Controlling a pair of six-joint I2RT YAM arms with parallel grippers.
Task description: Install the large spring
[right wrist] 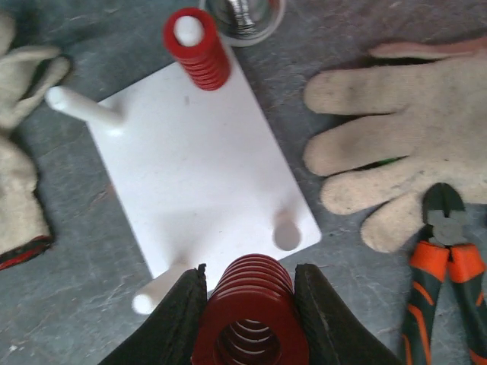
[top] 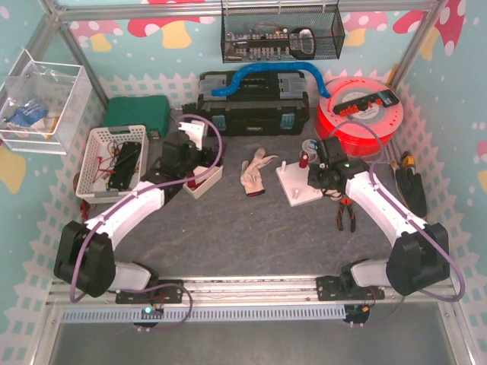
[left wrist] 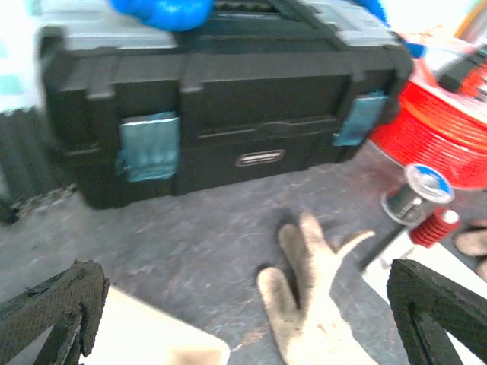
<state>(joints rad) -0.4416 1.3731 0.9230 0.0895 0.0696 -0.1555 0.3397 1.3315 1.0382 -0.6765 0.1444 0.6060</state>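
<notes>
Since the spring has to drop over a peg, it makes sense that the right gripper (right wrist: 249, 283) has the large dark-red coil spring (right wrist: 249, 323) pinched by its sides, both black fingers pressed against the coils, with the open bore left clear. It hangs over the near edge of the flat white plastic peg plate (right wrist: 198, 167), so the plate's posts show up nicely in the wrist view.

A smaller bright-red coil spring (right wrist: 199, 53) already sits on the far corner post, so my guess is the big one goes on one of the free spots. The slim white post (right wrist: 80, 106) on the left looks too thin for it. The round mark near the spring (right wrist: 286, 232) could be a stub or a hole, can't tell.

The left gripper (left wrist: 247, 304) is spread wide with nothing in it, parked off to the side facing the black plastic toolbox (left wrist: 221, 114), probably just keeping out of the way.
</notes>
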